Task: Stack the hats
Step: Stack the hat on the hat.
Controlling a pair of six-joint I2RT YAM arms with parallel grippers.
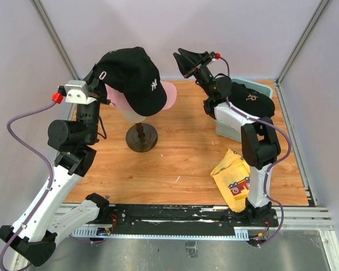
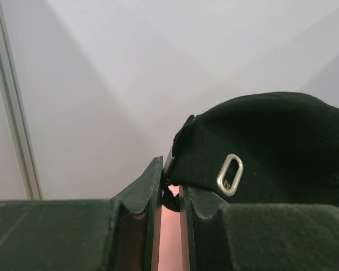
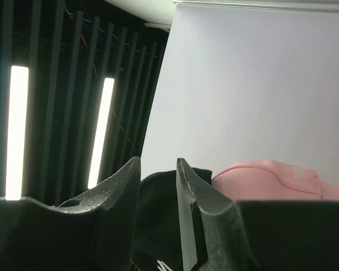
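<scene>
Over the pink cap (image 1: 169, 97), lower the black cap (image 1: 133, 73) squarely, brims aligned, with left gripper (image 2: 170, 179) clenched on its rear and right gripper (image 3: 158, 167) parted, empty.

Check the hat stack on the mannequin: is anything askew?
Yes. The black cap sits skewed over the pink cap, whose brim pokes out at the right. The left gripper pinches the black cap's back edge. A yellow cloth lies crumpled at the near right.
</scene>
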